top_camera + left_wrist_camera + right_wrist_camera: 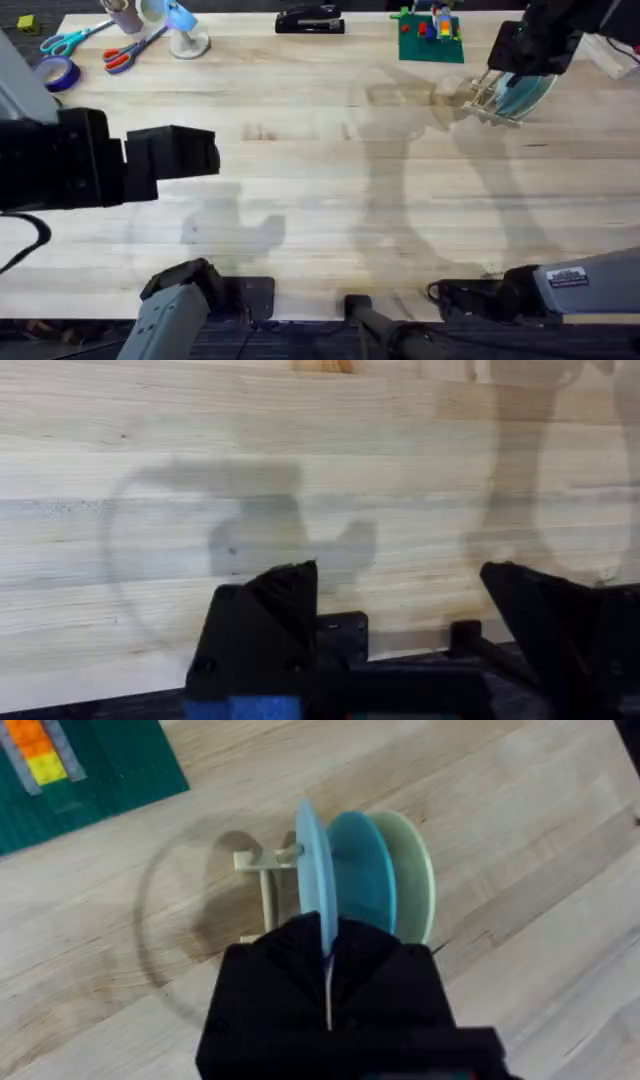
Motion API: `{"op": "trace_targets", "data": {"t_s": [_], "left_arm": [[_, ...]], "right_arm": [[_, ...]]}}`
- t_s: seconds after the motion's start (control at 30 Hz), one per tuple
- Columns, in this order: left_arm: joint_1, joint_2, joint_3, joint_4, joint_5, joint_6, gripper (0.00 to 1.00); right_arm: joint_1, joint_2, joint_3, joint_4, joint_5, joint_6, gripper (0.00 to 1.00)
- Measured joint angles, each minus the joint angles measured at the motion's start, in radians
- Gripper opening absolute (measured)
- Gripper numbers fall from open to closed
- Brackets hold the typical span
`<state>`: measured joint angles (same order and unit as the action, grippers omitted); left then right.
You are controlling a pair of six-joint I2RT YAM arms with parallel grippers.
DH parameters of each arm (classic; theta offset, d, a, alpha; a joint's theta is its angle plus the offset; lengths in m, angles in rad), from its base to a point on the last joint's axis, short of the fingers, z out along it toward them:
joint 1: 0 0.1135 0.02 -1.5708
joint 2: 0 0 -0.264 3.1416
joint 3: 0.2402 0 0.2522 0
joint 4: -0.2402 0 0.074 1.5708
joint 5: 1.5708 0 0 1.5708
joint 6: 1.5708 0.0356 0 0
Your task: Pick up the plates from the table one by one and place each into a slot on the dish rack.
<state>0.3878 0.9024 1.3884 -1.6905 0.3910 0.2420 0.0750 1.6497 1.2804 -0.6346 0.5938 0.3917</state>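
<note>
The dish rack stands at the table's far right, also seen as the dish rack from overhead. Three plates stand upright in it side by side: a light blue plate, a teal plate and a pale green plate. My right gripper is above the rack, shut on the top edge of the light blue plate. Overhead it is the right gripper over the plates. My left gripper hovers open over bare wood at the left gripper, holding nothing.
A green brick baseplate with coloured bricks lies just left of the rack at the back. A black stapler, scissors, a tape roll and cups line the far edge.
</note>
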Motion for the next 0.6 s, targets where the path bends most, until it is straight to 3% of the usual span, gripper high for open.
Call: {"op": "trace_targets", "data": {"t_s": [0.6], "left_arm": [[0.000,0.000,0.000,0.000,0.000,0.000,0.993]], "right_arm": [[-0.005,0.025,0.000,0.000,-0.020,0.000,0.027]]}}
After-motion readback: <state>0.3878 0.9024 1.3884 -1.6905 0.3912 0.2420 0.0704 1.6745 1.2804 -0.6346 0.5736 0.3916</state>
